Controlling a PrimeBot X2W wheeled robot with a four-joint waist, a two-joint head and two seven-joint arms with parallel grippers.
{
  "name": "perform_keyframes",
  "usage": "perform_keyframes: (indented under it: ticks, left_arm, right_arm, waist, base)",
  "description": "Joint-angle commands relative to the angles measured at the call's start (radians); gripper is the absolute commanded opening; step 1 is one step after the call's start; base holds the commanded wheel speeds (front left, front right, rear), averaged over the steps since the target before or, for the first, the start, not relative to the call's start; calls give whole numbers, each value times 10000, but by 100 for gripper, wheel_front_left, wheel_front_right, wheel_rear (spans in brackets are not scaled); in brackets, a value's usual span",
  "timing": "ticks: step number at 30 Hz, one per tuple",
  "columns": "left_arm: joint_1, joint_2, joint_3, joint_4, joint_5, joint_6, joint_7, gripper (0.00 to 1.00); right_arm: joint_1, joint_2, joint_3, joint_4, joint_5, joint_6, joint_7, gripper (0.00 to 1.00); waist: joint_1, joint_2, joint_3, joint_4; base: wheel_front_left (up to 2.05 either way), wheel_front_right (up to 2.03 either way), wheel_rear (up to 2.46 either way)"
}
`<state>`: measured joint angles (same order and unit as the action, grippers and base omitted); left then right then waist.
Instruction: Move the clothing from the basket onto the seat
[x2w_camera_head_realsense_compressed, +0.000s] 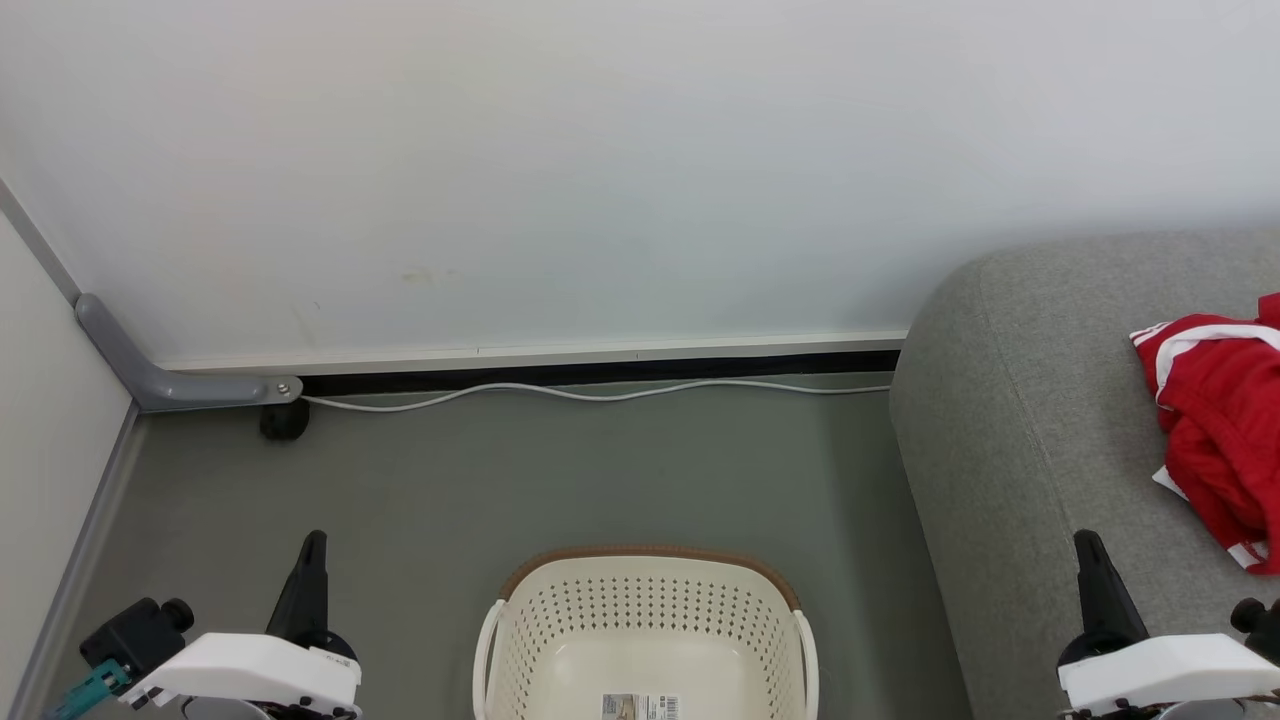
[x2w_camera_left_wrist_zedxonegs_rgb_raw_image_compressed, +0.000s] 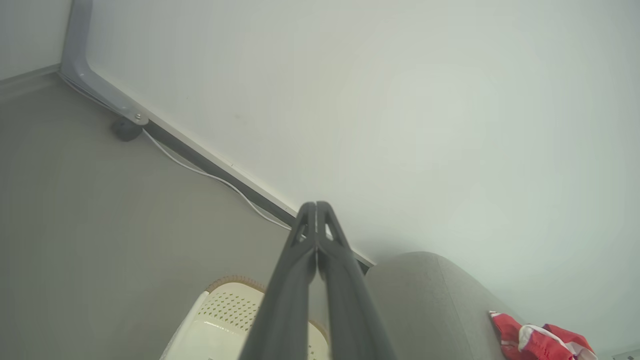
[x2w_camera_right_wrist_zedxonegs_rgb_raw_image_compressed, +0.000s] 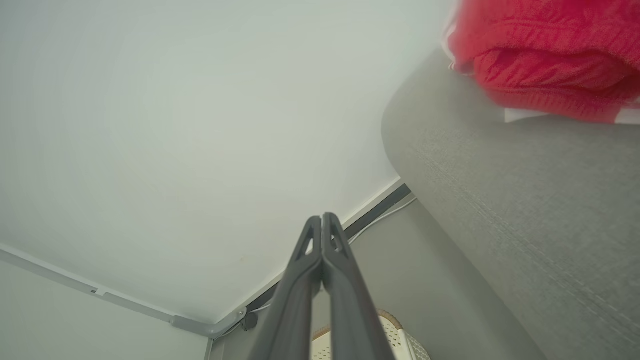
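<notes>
— Basket first: what does the head view give you?
— The basket (x2w_camera_head_realsense_compressed: 650, 610) sits on the floor just below me. The part of its bottom I can see is bare apart from a label. The clothing (x2w_camera_head_realsense_compressed: 1215, 420) lies bunched on the seat (x2w_camera_head_realsense_compressed: 1020, 420), to my right. My left gripper (x2w_camera_head_realsense_compressed: 314, 548) and right gripper (x2w_camera_head_realsense_compressed: 1090, 550) rest low at either side, likely parked because nothing seems left to lift.
— The left wrist view?
— My left fingers are pressed together on nothing, pointing over the basket toward the wall.
— Right wrist?
— Same: pressed tip to tip, empty, beside the seat's rounded edge and near the red fabric. I judge the task about finished.
</notes>
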<state>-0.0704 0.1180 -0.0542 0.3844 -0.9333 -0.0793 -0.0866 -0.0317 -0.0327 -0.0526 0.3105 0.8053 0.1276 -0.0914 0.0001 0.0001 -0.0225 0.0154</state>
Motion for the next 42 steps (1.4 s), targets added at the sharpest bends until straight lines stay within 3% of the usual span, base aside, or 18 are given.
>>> perform_keyframes:
  ticks: [1,42]
  left_arm:
    - [-358,128,274,-329,-272,-106,53,0]
    - [-370,-365,1137,-977,-4237,-356,1246,0]
  right_arm:
    - [-457,-122,47,-316,324,14,102,0]
    - [-644,-154,-356,-525,5043,24,1292,0]
  waist:
    - [-1,-1,6,-3]
    - [-1,-1,159,-95]
  base:
    - [0,0,0]
    - [0,0,0]
